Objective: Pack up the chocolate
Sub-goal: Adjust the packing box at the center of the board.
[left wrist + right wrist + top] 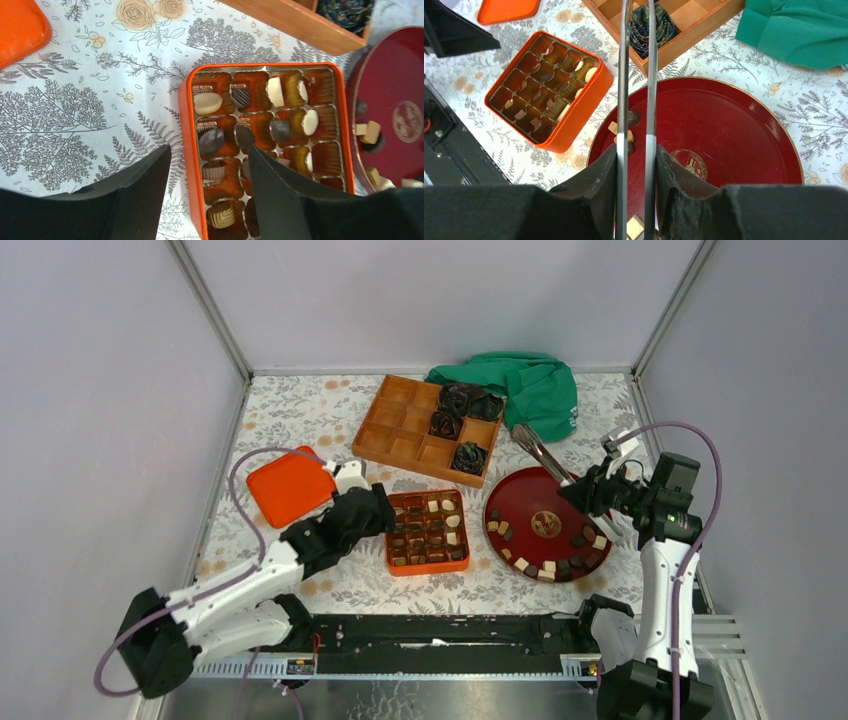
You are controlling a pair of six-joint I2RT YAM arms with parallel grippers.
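Steel tongs (651,75) in right claw (636,155)

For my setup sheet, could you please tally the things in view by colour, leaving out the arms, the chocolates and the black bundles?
Orange: 2, tin and lid
Red: 1, plate
Brown: 1, tray
Green: 1, cloth
Silver: 1, tongs
Total: 6
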